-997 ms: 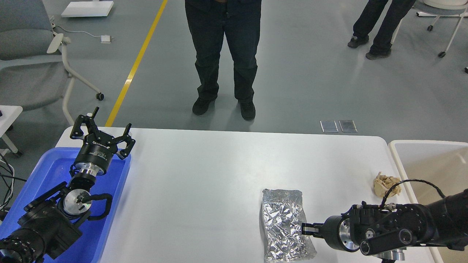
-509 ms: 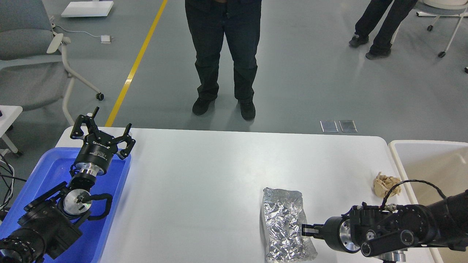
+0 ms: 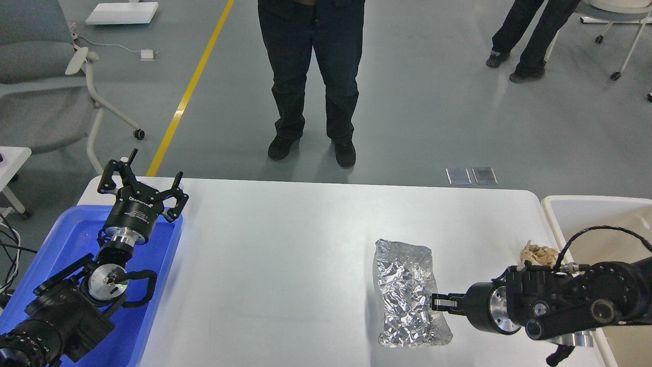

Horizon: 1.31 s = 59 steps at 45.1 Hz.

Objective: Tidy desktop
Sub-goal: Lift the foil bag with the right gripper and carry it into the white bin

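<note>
The white desktop (image 3: 285, 255) fills the middle of the head view. A crumpled silver foil bag (image 3: 407, 295) is held up over its front right. My right gripper (image 3: 441, 302) comes in from the right and is shut on the bag's right edge. A crumpled brown paper ball (image 3: 539, 253) sits near the table's right edge, partly hidden behind my right arm. My left gripper (image 3: 141, 179) is open and empty, held above the far end of the blue tray (image 3: 61, 244).
An off-white bin (image 3: 586, 214) with a beige inside stands off the table's right edge. A person (image 3: 310, 76) stands just beyond the far edge, another (image 3: 530, 35) farther right. A grey chair (image 3: 41, 76) stands at the far left.
My right gripper has risen a little, taking the foil bag with it. The left arm has not moved.
</note>
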Available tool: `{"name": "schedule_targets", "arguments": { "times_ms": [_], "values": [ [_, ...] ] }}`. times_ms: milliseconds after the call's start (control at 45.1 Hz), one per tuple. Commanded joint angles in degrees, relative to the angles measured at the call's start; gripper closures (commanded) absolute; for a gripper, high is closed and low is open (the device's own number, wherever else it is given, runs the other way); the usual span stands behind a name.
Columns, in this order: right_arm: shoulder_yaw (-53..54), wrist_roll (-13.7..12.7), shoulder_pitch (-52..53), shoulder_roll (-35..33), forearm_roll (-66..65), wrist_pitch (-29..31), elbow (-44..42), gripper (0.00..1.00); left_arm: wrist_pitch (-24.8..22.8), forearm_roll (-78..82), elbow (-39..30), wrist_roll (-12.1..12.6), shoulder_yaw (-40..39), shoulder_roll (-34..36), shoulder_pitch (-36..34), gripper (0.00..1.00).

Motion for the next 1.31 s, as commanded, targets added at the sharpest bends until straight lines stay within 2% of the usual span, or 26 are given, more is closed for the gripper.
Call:
{"name": "schedule_targets", "arguments": {
  "times_ms": [0, 266, 642, 864, 1085, 1285],
  "values": [
    [-5.12, -0.13, 9.57, -3.84, 0.00, 0.11, 6.20, 1.00, -0.08, 0.00, 0.00, 0.00, -0.01, 0.09, 0.08, 0.00],
    [-12.33, -0.04, 18.45, -6.30, -0.17, 1.78, 6.80, 1.00, -0.08, 0.00, 0.00, 0.00, -0.01, 0.09, 0.08, 0.00],
    [-17.78, 0.04, 27.42, -10.87, -1.40, 8.02, 6.80, 1.00, -0.08, 0.00, 0.00, 0.00, -0.10, 0.09, 0.17, 0.00],
    [-21.30, 0.04, 32.52, -16.41, -1.32, 13.38, 6.80, 1.00, -0.08, 0.00, 0.00, 0.00, -0.10, 0.09, 0.17, 0.00],
    [-28.06, 0.04, 40.51, -25.20, -1.32, 18.91, 3.92, 1.00, -0.08, 0.00, 0.00, 0.00, -0.01, 0.09, 0.17, 0.00],
    [-29.56, -0.04, 41.22, -31.08, -0.44, 20.58, -5.04, 1.00, -0.08, 0.00, 0.00, 0.00, -0.01, 0.09, 0.17, 0.00]
  ]
}}
